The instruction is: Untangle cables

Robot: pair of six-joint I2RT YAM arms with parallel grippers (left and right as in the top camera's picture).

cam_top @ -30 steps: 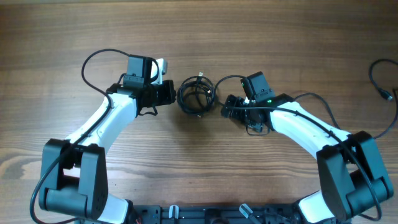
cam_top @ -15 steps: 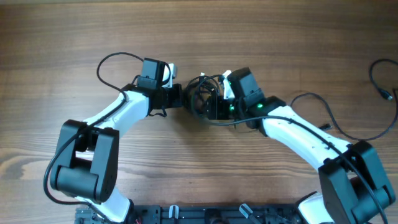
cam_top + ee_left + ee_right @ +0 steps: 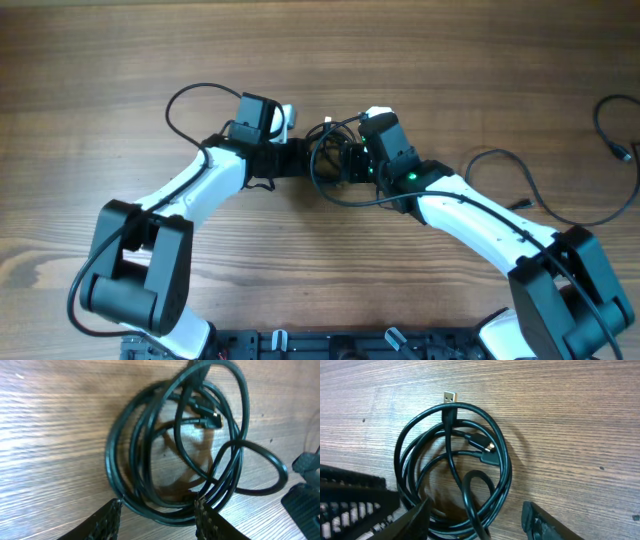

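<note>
Clearly both hands are spread and holding nothing. The left gripper (image 3: 157,527) has its jaws wide at the bottom of its own view, straddling the lower edge of the cables (image 3: 131,460). The right gripper (image 3: 480,527) stands equally wide across the opposite edge of the coil, with a small inner loop lying between its jaws. From overhead, the coil sits just above the middle of the frame, hemmed between the two grippers.

To my eye, the step in hand is taking the first hold. It would go best if the two grippers did not clamp the same bundle. One could pinch several strands low to anchor them, while the other takes a single strand near a free end. The silver USB plug (image 3: 450,396), lying on top at the upper middle of the right wrist view, looks the easiest end to work loose. A smaller dark plug (image 3: 487,449) lies inside the ring. Slow, low pulls should keep the loops from cinching.

Beyond the hands is a wooden table (image 3: 120,40) of brown grain, flat and matte. A loose black cord (image 3: 612,135) lies well apart at the right edge; whether it belongs to the job I cannot tell. No room shows beyond the tabletop.
</note>
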